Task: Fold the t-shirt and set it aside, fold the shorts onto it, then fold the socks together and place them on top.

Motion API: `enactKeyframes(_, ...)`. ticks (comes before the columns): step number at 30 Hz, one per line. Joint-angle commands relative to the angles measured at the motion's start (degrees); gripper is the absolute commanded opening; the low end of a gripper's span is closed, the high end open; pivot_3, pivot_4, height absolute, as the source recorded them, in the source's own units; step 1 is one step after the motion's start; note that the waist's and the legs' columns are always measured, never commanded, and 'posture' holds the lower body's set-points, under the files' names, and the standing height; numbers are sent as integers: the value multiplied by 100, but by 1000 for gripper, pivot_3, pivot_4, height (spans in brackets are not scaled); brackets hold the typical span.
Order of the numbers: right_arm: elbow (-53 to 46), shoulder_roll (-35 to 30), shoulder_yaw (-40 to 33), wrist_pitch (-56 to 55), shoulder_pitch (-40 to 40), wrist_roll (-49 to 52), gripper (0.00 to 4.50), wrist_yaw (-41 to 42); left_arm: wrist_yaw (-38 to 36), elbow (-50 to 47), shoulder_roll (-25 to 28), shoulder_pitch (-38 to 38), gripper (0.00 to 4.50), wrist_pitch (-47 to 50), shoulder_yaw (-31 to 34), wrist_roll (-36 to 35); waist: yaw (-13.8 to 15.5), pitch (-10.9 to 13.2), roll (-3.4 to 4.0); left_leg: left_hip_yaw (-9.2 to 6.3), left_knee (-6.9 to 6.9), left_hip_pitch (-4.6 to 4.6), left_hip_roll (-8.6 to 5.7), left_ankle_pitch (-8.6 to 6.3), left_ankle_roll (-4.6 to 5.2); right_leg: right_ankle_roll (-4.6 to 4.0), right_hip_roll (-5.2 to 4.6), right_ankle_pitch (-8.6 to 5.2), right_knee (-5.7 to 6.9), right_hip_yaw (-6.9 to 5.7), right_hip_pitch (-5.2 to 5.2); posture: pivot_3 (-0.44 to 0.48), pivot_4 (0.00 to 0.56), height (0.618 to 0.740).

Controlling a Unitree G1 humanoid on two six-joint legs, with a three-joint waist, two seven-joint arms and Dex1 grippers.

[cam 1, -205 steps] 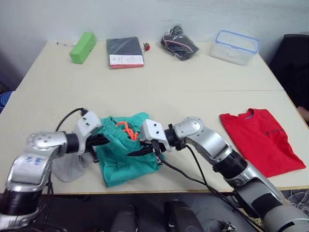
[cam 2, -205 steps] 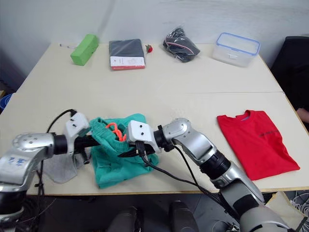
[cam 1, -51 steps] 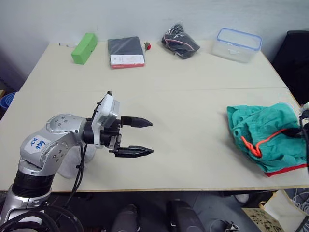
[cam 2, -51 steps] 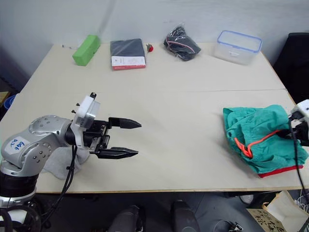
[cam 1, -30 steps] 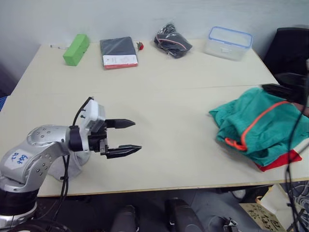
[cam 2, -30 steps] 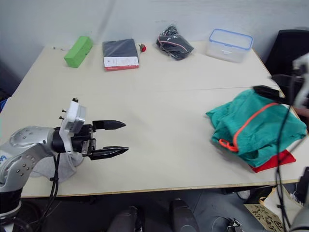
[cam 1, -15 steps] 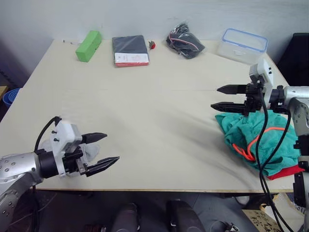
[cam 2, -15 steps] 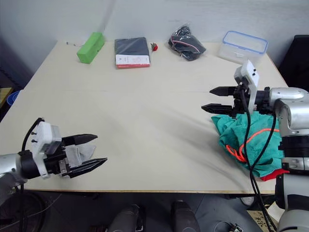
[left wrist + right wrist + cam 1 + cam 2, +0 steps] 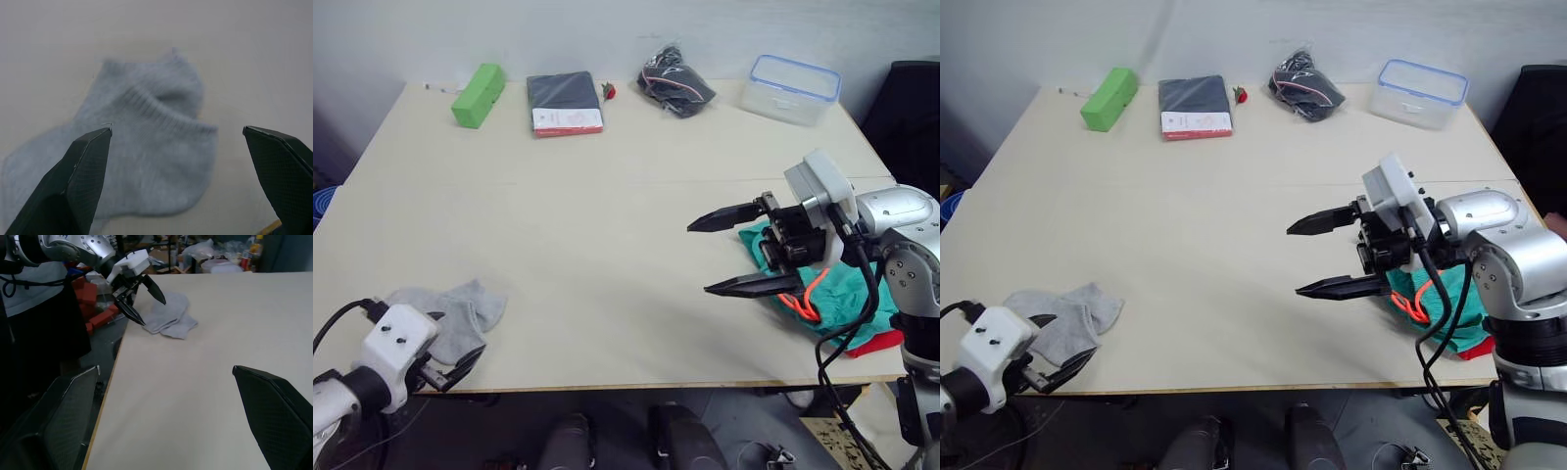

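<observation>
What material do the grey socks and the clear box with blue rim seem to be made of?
The light grey ankle socks look like soft matte knit: ribbing shows at the cuff. The clear blue-rimmed box seems smooth, see-through plastic.

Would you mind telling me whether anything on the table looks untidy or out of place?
The shorts sit bunched rather than flat on the t-shirt, their orange drawstring trailing loose. The socks lie rumpled and overlapping at the front edge.
</observation>
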Motion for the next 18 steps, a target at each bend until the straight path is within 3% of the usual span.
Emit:
enactKeyframes(1,-170,16,-33,-33,18,132,4460,-53,66,2,-19,-139,4500,-54,20,147,29,-2,-5,0,0,0,0,1,0,-5,-1,2,0,0,0,0,150,740)
enactKeyframes(15,-376,89,-68,-64,144,262,4460,-429,251,1179,-215,-1338,4500,1095,-1027,-33,61,-6,0,-3,-17,-6,2,-13,-9,-15,-6,0,0,-16,-15,0,150,740)
enactKeyframes(18,-387,111,-73,-65,165,247,4500,-545,244,1279,-310,-1458,3889,1193,-1113,-141,95,-7,1,-6,-10,4,3,-9,-7,-15,-7,0,1,-18,-2,0,150,740)
